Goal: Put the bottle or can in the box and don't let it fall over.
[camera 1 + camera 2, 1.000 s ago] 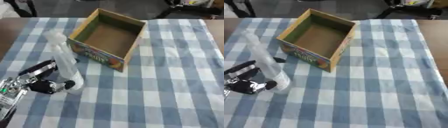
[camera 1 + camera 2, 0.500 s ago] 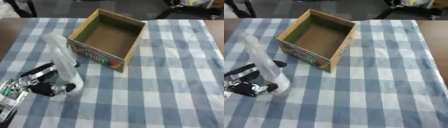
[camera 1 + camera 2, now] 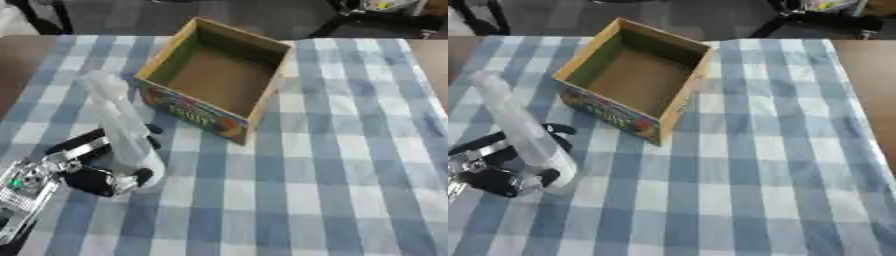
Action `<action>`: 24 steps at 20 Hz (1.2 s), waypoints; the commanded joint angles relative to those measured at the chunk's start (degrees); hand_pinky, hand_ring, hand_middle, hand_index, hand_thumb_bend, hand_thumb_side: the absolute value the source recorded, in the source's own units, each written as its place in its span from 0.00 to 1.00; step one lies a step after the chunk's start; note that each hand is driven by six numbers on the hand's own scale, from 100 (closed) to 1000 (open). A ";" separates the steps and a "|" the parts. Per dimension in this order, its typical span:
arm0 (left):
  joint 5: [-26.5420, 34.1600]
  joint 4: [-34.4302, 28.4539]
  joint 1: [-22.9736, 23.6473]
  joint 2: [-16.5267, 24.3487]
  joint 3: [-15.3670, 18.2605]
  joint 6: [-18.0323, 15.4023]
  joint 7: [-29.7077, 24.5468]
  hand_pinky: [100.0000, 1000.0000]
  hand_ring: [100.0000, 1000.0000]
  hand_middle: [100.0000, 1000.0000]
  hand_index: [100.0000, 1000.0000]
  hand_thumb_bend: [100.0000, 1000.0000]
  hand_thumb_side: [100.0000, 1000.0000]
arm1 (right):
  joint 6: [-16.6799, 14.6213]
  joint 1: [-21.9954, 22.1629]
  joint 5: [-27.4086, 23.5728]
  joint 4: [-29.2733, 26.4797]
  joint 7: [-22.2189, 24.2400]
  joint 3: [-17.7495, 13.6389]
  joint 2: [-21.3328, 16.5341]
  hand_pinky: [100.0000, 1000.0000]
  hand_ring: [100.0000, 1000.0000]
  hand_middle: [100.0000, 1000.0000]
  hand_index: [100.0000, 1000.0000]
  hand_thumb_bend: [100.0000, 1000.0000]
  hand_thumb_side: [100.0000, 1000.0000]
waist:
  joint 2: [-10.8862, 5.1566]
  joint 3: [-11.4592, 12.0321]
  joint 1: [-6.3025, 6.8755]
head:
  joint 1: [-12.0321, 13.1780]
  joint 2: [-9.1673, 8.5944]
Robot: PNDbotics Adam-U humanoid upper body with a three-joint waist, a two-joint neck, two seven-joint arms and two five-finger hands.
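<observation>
While the left hand (image 3: 83, 167) curls its fingers and thumb round a clear bottle (image 3: 122, 125), upright on the checked cloth (image 3: 332, 165), step in hand: grasp and lift. Cardboard box (image 3: 219, 75): open-topped, at one o'clock of the bottle, nearby. Next move: carry it level, lower it inside upright. Right hand: unseen.

— What covers the tabletop (image 3: 17, 50)?
— A blue-and-white checked cloth (image 3: 350, 165), with brown wood bare at the far corners.
— And beyond the far edge?
— Dark floor (image 3: 562, 15) and black legs of some furniture (image 3: 815, 22).
</observation>
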 commanded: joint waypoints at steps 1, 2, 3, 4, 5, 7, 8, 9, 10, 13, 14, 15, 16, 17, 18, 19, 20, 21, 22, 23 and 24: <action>-0.36 0.28 -0.09 0.68 0.04 0.36 -0.84 1.00 0.76 0.92 0.71 0.00 0.14 | -0.04 -0.17 0.36 -0.35 0.00 -0.50 -0.91 0.83 0.99 1.00 1.00 0.00 0.68 | -0.64 -0.10 -0.12 | 0.01 -0.82; -0.30 0.37 -0.05 0.65 0.00 0.34 -1.12 1.00 0.76 0.92 0.70 0.00 0.10 | -0.04 -0.17 0.37 -0.34 0.01 -0.49 -0.89 0.83 0.99 1.00 1.00 0.00 0.68 | -0.62 -0.13 -0.14 | 0.01 -0.89; -0.20 0.43 -0.01 0.62 -0.02 0.27 -1.42 1.00 0.76 0.92 0.70 0.00 0.10 | -0.04 -0.17 0.38 -0.32 0.02 -0.49 -0.85 0.83 0.99 1.00 1.00 0.00 0.68 | -0.59 -0.14 -0.16 | 0.00 -0.96; -0.09 0.47 0.02 0.60 -0.04 0.19 -1.75 1.00 0.76 0.91 0.69 0.00 0.07 | -0.03 -0.16 0.39 -0.30 0.03 -0.49 -0.82 0.83 0.99 1.00 1.00 0.00 0.68 | -0.57 -0.16 -0.18 | -0.01 -1.04; 0.04 0.48 0.06 0.59 -0.05 0.08 -2.07 1.00 0.76 0.91 0.67 0.00 0.08 | -0.04 -0.14 0.39 -0.29 0.04 -0.49 -0.81 0.83 0.99 1.00 1.00 0.00 0.68 | -0.56 -0.18 -0.20 | -0.01 -1.15; 0.26 0.52 0.09 0.60 0.01 -0.06 -2.44 1.00 0.76 0.91 0.65 0.00 0.12 | -0.08 -0.12 0.37 -0.30 0.03 -0.51 -0.81 0.83 0.99 1.00 1.00 0.00 0.68 | -0.56 -0.22 -0.23 | -0.02 -1.31; 0.38 0.56 0.09 0.61 0.06 -0.06 -2.43 1.00 0.75 0.90 0.61 0.00 0.18 | -0.10 -0.11 0.35 -0.30 0.03 -0.52 -0.81 0.83 0.99 1.00 1.00 0.00 0.68 | -0.56 -0.23 -0.25 | 0.00 -1.40; 0.47 0.58 0.08 0.63 0.09 -0.03 -2.30 1.00 0.75 0.90 0.60 0.00 0.19 | -0.09 -0.11 0.32 -0.28 0.02 -0.52 -0.80 0.83 0.99 1.00 1.00 0.00 0.68 | -0.56 -0.23 -0.26 | 0.00 -1.47; 0.60 0.63 0.07 0.62 0.10 0.05 -2.08 1.00 0.74 0.89 0.54 0.00 0.23 | -0.06 -0.11 0.30 -0.25 0.01 -0.51 -0.78 0.83 0.99 1.00 1.00 0.00 0.68 | -0.55 -0.24 -0.26 | 0.00 -1.54; 0.90 0.73 0.08 0.60 0.05 0.26 -1.30 1.00 0.73 0.87 0.42 0.00 0.31 | 0.08 -0.12 0.26 -0.16 -0.04 -0.52 -0.70 0.83 0.99 1.00 1.00 0.00 0.69 | -0.50 -0.29 -0.27 | -0.02 -1.63; 0.98 0.76 0.10 0.58 0.04 0.31 -1.07 1.00 0.72 0.87 0.39 0.00 0.33 | 0.10 -0.12 0.25 -0.16 -0.06 -0.52 -0.69 0.83 0.99 1.00 1.00 0.00 0.69 | -0.48 -0.31 -0.27 | -0.02 -1.66; 1.07 0.78 0.11 0.57 0.03 0.35 -0.85 1.00 0.72 0.86 0.37 0.00 0.34 | 0.12 -0.12 0.23 -0.16 -0.08 -0.53 -0.67 0.83 0.99 1.00 1.00 0.00 0.69 | -0.47 -0.33 -0.27 | -0.02 -1.66; 1.13 0.78 0.11 0.57 0.03 0.34 -0.63 1.00 0.71 0.86 0.35 0.00 0.36 | 0.14 -0.12 0.21 -0.16 -0.10 -0.53 -0.67 0.83 0.99 1.00 1.00 0.00 0.69 | -0.46 -0.34 -0.26 | -0.02 -1.68; 1.16 0.75 0.10 0.58 0.03 0.28 -0.34 1.00 0.71 0.86 0.34 0.00 0.37 | 0.15 -0.13 0.19 -0.17 -0.11 -0.53 -0.67 0.83 0.99 1.00 1.00 0.00 0.69 | -0.46 -0.34 -0.26 | -0.01 -1.71; 1.23 0.71 0.09 0.57 0.04 0.16 -0.02 1.00 0.70 0.85 0.33 0.00 0.39 | 0.17 -0.13 0.16 -0.16 -0.11 -0.53 -0.67 0.83 0.99 1.00 1.00 0.00 0.69 | -0.46 -0.33 -0.26 | 0.00 -1.74; 1.27 0.66 0.09 0.58 0.04 -0.01 0.36 1.00 0.70 0.85 0.32 0.00 0.39 | 0.19 -0.14 0.14 -0.16 -0.11 -0.53 -0.67 0.83 0.99 1.00 1.00 0.00 0.69 | -0.46 -0.32 -0.25 | -0.01 -1.77; 1.28 0.64 0.09 0.60 0.02 -0.19 0.71 1.00 0.69 0.85 0.32 0.00 0.39 | 0.21 -0.14 0.11 -0.15 -0.11 -0.54 -0.66 0.83 0.99 1.00 1.00 0.00 0.69 | -0.46 -0.32 -0.24 | -0.01 -1.78; 1.28 0.63 0.10 0.61 -0.01 -0.39 1.04 1.00 0.69 0.84 0.31 0.00 0.38 | 0.23 -0.15 0.09 -0.13 -0.11 -0.54 -0.65 0.83 0.99 1.00 1.00 0.00 0.69 | -0.46 -0.31 -0.23 | 0.00 -1.77; 1.28 0.61 0.10 0.60 -0.04 -0.63 1.32 1.00 0.68 0.83 0.30 0.00 0.36 | 0.26 -0.16 0.06 -0.12 -0.11 -0.54 -0.63 0.83 0.99 1.00 1.00 0.00 0.69 | -0.46 -0.30 -0.23 | -0.01 -1.77; 1.15 0.55 0.09 0.63 -0.07 -0.97 1.52 1.00 0.68 0.83 0.29 0.00 0.33 | 0.29 -0.17 0.04 -0.10 -0.11 -0.55 -0.60 0.83 0.99 1.00 1.00 0.00 0.69 | -0.45 -0.29 -0.23 | -0.03 -1.75; 0.87 0.50 0.08 0.66 -0.10 -1.32 1.63 1.00 0.67 0.82 0.29 0.00 0.26 | 0.32 -0.17 0.02 -0.08 -0.11 -0.56 -0.58 0.83 0.99 1.00 1.00 0.00 0.69 | -0.45 -0.29 -0.24 | -0.03 -1.74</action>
